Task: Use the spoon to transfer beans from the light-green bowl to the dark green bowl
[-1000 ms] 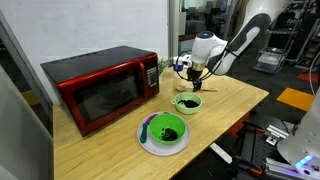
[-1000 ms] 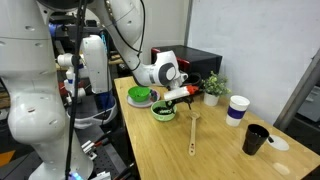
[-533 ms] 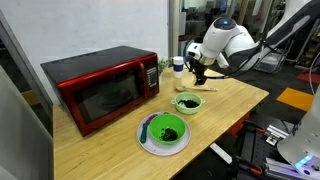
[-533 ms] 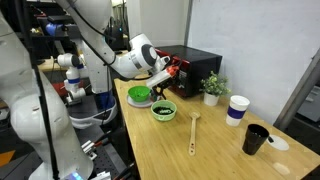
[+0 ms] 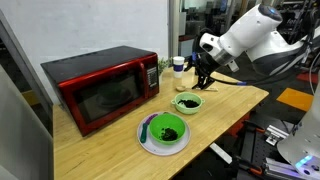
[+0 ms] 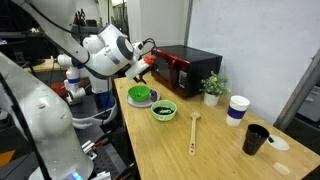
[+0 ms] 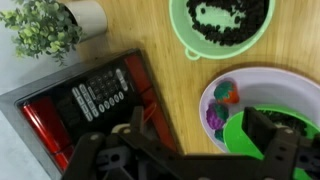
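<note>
Claw [image 7: 178,142]: we see both fingers [image 7: 268,135] spread wide at the lower edge of the wrist view, with nothing between them. It grips no object and touches none.
Claw position: in both exterior views it hangs in the air above the wooden table [image 5: 110,150], higher than the light-green bowl [image 5: 187,102] and clear of it.
Light-green bowl: it stands on the bare table near the middle. In the wrist view it lies at the top edge, and we mark its pale rim [image 7: 182,32].
Beans [image 7: 228,14]: a dark mass fills the light-green bowl. We also see dark bits inside the dark green bowl [image 5: 166,130].
Dark green bowl: it rests on a white plate [image 5: 146,142] just beside the light-green bowl. The two bowls stand apart.
Plate contents: in the wrist view, small coloured pieces [image 7: 224,96] lie on the plate beside the bowl. We cannot tell what they are.
Spoon [image 6: 193,132]: a wooden spoon lies flat on the table, well apart from the claw and near the light-green bowl without touching it.
Red microwave [image 5: 100,88]: it stands at the back of the table with its door shut. In the wrist view it lies under the claw.
Potted plant [image 7: 45,26]: a small plant in a white pot, beside the microwave.
Cups: a white cup [image 6: 237,110] and a black cup [image 6: 256,139] stand at the far end of the table, beyond the spoon.
</note>
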You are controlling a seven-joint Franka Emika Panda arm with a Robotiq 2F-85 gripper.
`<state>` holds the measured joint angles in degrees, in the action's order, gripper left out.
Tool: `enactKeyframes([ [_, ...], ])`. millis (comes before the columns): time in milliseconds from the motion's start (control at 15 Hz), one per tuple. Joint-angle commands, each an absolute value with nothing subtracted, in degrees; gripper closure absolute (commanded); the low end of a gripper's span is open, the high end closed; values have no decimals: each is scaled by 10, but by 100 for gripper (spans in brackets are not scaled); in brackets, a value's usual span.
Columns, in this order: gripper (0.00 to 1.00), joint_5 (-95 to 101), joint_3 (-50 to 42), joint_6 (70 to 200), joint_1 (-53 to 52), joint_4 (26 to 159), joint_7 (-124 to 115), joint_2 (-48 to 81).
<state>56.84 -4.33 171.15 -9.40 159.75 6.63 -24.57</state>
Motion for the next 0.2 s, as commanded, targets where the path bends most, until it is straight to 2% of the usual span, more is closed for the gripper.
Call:
enactKeyframes([
  [0,0,568,-44,1717,-99,1596,58,-250],
  [133,0,568,-46,1719,-103,1594,53,-250],
])
